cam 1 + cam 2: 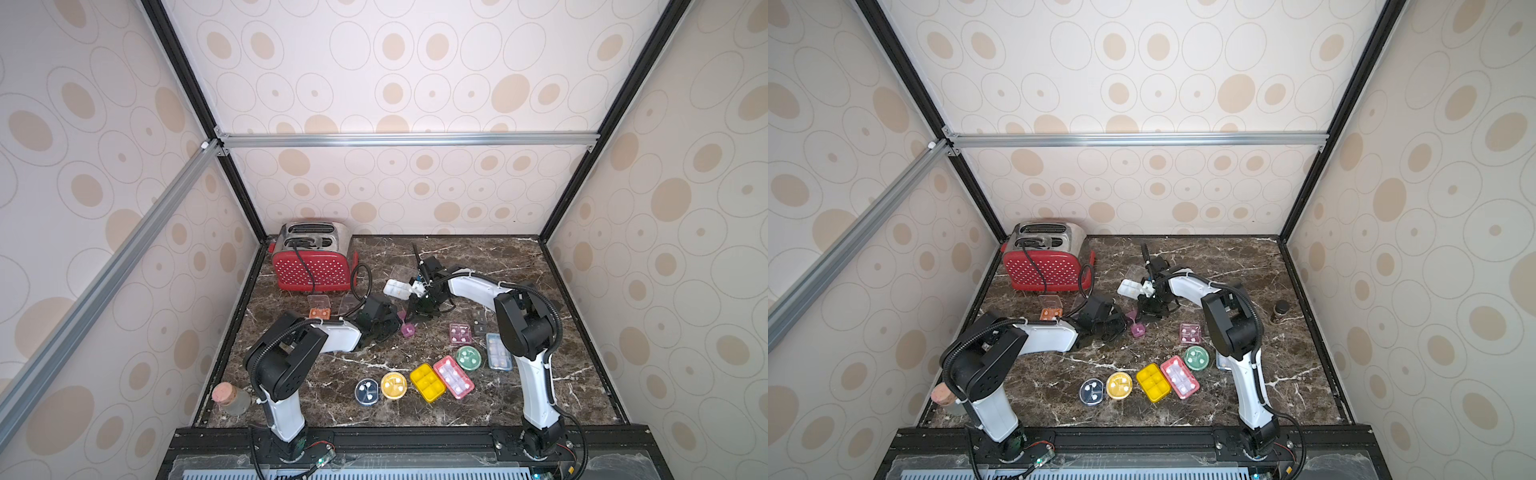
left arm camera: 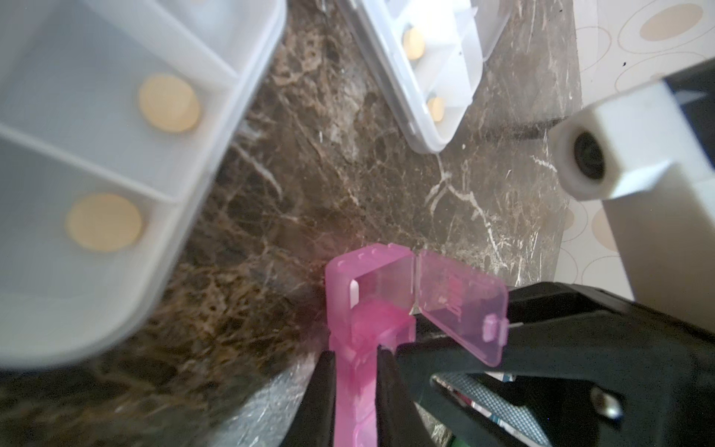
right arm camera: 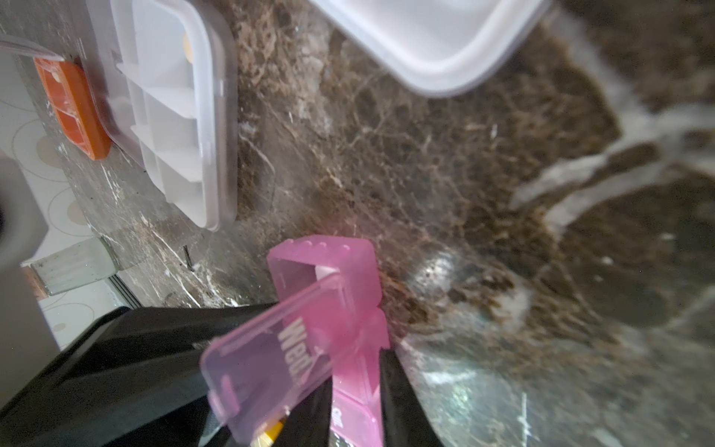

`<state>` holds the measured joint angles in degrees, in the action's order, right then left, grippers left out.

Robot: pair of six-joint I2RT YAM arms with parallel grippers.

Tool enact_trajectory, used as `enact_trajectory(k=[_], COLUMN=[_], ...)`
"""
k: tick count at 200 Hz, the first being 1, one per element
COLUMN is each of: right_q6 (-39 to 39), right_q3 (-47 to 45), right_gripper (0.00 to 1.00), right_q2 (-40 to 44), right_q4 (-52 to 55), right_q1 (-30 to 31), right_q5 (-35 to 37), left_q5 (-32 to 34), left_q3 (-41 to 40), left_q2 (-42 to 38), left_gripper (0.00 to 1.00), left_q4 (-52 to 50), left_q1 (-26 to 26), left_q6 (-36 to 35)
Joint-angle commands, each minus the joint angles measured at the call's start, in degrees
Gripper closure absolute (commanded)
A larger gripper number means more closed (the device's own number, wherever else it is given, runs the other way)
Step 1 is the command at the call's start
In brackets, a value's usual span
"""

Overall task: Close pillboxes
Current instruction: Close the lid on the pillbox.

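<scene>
The pink pillbox (image 2: 367, 294) sits between both arms at mid-tabletop (image 2: 348, 174), with its end lid (image 2: 460, 305) swung open. The left claw (image 2: 355, 363) is clenched on the strip, and the right claw (image 3: 356, 387) appears to pinch it too. Best that 1 claw steadies while the other presses the lid until it snaps. 2 white pillboxes (image 2: 437, 77) crowd close, limiting the swing.

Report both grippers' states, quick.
Left gripper: closed on the pink pillbox.
Right gripper: closed on the same pink pillbox.
</scene>
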<state>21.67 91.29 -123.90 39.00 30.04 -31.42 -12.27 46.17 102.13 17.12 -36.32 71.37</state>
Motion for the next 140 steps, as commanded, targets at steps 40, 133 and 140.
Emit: enact_trajectory(k=[40,133,140], right_q6=[0.5,0.7,0.7], right_q3=[-2.1,-3.0,-3.2], right_gripper=[0.76,0.74,0.74], right_q2=[1.0,0.6,0.6], right_q4=[1.7,1.2,1.2], right_q1=[0.9,0.9,0.9], right_q5=[1.7,2.5,2.5], left_q5=[-0.2,-0.8,-0.9], left_q3=[1.6,2.3,2.1], left_q2=[2.0,4.1,4.3], left_gripper=[0.83,0.78,0.80], left_q4=[-5.3,-5.3,-5.0], left_q1=[-0.3,-0.3,-0.3], left_q6=[-2.5,-2.5,-2.3])
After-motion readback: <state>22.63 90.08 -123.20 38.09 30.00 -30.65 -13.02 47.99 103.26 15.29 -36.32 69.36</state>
